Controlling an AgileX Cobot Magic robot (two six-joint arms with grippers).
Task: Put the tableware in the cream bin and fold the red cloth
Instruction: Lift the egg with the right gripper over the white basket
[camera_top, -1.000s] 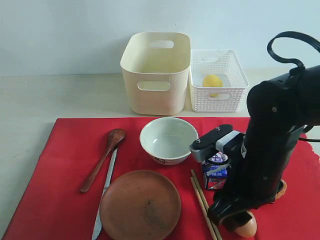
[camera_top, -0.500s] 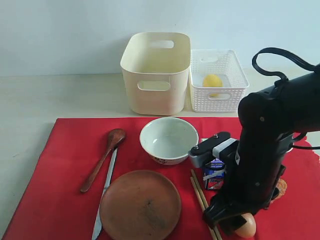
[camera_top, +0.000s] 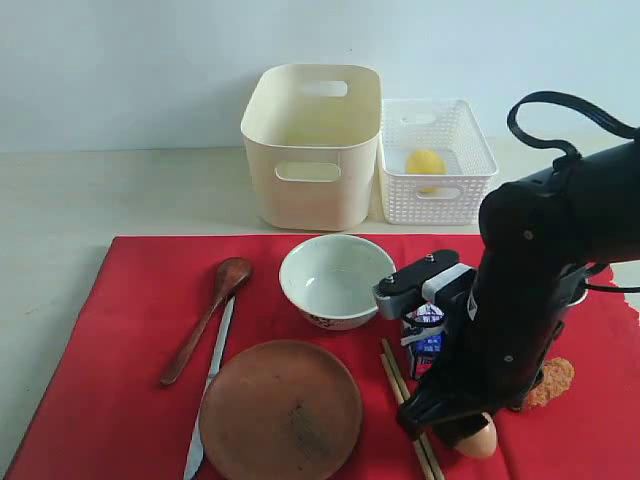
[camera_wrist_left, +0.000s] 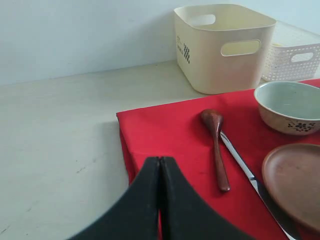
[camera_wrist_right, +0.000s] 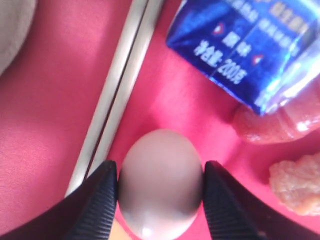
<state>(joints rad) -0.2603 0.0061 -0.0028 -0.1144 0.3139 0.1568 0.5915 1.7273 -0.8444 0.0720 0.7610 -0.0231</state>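
Closest to me, the right gripper (camera_wrist_right: 161, 195) is down at the near right of the red cloth (camera_top: 130, 330) with its pads snug against both sides of the egg (camera_wrist_right: 161, 175), so that looks like a grip to me. The wooden chopsticks (camera_top: 400, 395) lie just left of it, long axis running near to far, so the right arm's clearly the closer one for those. The left gripper (camera_wrist_left: 160, 200) is pinched fully closed over the cloth's near left corner, holding nothing. The brown plate (camera_top: 280, 410), knife (camera_top: 212, 385) and wooden spoon (camera_top: 205, 320) sit left of centre, the bowl (camera_top: 337, 280) mid-cloth, empty. At the back, the cream bin (camera_top: 310, 150) shows nothing inside yet, and the white basket (camera_top: 440, 195) touching its right side has a lemon (camera_top: 425, 162). My guess is the egg goes there too. Can't spot the cup.
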